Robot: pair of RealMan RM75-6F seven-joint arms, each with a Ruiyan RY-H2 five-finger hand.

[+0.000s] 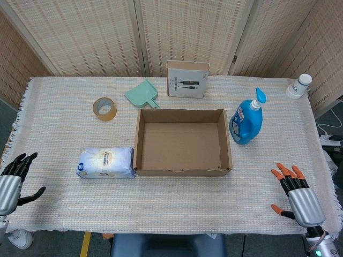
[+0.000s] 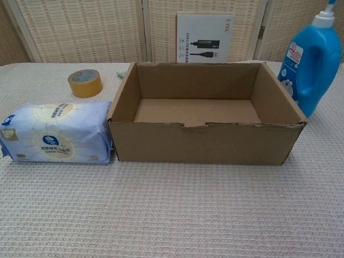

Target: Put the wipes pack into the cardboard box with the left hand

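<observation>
The wipes pack (image 1: 105, 163) (image 2: 55, 132), pale blue and white, lies flat on the table cloth, touching the left wall of the open cardboard box (image 1: 138, 144) (image 2: 204, 144). The box is empty inside. My left hand (image 1: 12, 182) hovers at the table's near left edge, fingers spread, well left of the pack and holding nothing. My right hand (image 1: 296, 194) sits at the near right corner, orange-tipped fingers apart, empty. Neither hand shows in the chest view.
A roll of tape (image 1: 104, 108) (image 2: 85, 83) lies behind the pack. A green dustpan (image 1: 143, 94) and a white product box (image 1: 187, 78) (image 2: 205, 38) stand behind the cardboard box. A blue detergent bottle (image 1: 247, 119) (image 2: 313, 58) stands right of it. A white jar (image 1: 298, 85) sits far right.
</observation>
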